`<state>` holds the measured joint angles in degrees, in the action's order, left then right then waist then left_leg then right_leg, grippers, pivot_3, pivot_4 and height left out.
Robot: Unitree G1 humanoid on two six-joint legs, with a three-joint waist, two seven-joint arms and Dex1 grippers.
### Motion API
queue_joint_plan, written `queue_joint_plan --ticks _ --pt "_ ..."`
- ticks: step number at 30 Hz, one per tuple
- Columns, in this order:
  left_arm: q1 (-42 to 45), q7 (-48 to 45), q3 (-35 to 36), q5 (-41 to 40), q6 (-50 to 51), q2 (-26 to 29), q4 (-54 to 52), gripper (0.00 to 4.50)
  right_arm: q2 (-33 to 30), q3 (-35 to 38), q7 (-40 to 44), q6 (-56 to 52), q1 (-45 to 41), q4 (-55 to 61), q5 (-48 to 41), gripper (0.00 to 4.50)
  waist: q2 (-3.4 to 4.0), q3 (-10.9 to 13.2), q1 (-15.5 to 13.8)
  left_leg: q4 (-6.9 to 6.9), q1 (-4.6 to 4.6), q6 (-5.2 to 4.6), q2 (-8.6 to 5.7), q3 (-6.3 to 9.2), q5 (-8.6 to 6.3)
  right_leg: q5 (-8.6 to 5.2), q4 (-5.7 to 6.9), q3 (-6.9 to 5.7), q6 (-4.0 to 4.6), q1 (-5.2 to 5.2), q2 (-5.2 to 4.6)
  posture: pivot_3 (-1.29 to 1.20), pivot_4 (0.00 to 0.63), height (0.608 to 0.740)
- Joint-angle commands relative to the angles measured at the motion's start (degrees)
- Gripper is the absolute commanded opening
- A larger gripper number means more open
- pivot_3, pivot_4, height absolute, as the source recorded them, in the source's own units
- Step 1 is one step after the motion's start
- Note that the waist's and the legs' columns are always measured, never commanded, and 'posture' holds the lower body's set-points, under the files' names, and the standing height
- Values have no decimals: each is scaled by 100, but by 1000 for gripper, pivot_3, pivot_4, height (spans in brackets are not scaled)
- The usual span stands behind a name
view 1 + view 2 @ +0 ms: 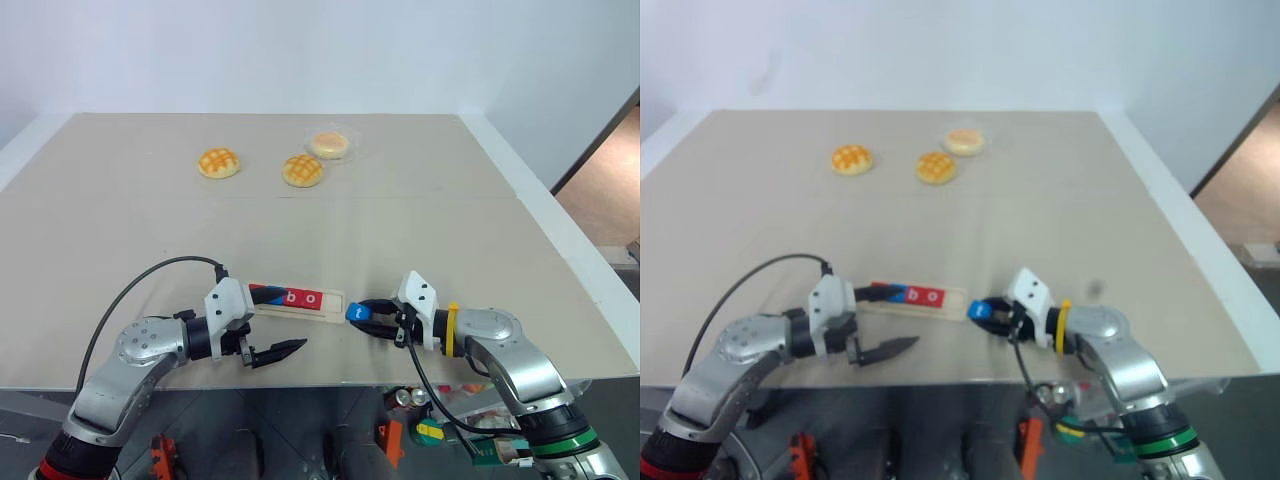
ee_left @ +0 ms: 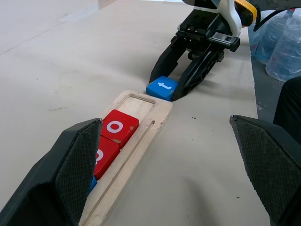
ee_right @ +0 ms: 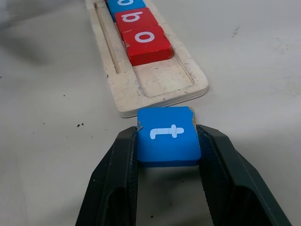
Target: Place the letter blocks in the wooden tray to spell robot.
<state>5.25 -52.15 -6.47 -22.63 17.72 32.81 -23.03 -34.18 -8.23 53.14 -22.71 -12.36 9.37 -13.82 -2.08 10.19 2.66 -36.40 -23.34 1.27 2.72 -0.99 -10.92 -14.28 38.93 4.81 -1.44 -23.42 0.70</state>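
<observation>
Pinching the blue t block (image 3: 168, 135) by its two side edges, the right pincer (image 3: 167, 160) holds it on the tabletop (image 1: 400, 230), just beside the open end of the wooden tray (image 3: 155, 89). Small, stiff and probably light, it suits this side-on grip. The tray's groove holds three red blocks (image 3: 143, 35) and a blue one, its last slot bare. The left pincer (image 2: 164, 169) hangs spread near the tray
</observation>
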Motion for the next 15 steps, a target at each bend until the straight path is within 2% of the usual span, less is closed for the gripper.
queue_joint_plan --ticks 1,5,8,15 --pt "75 -9 46 0 -112 14 -64 4500 -19 172 -273 -216 143 146 -5 1243 0 0 1 0 0 0 0 -1 0 0 0 1 0 0 0 0 150 740" --pt "74 6 51 15 -120 2 -60 4500 -8 361 -649 -459 185 478 -72 1242 0 1 0 0 -1 0 -1 -2 0 0 -3 3 0 -1 -2 0 150 740" --pt "73 28 74 3 -113 -11 -28 4500 -71 442 -568 -505 -117 481 -176 1242 0 4 2 0 -2 0 -1 -7 0 0 -6 6 0 -2 -3 0 150 740" --pt "47 144 256 28 -272 -73 311 4500 -214 -116 191 -633 -1175 353 -241 1242 -1 7 21 12 -3 0 2 -12 0 -1 -5 5 3 -13 2 0 150 740"
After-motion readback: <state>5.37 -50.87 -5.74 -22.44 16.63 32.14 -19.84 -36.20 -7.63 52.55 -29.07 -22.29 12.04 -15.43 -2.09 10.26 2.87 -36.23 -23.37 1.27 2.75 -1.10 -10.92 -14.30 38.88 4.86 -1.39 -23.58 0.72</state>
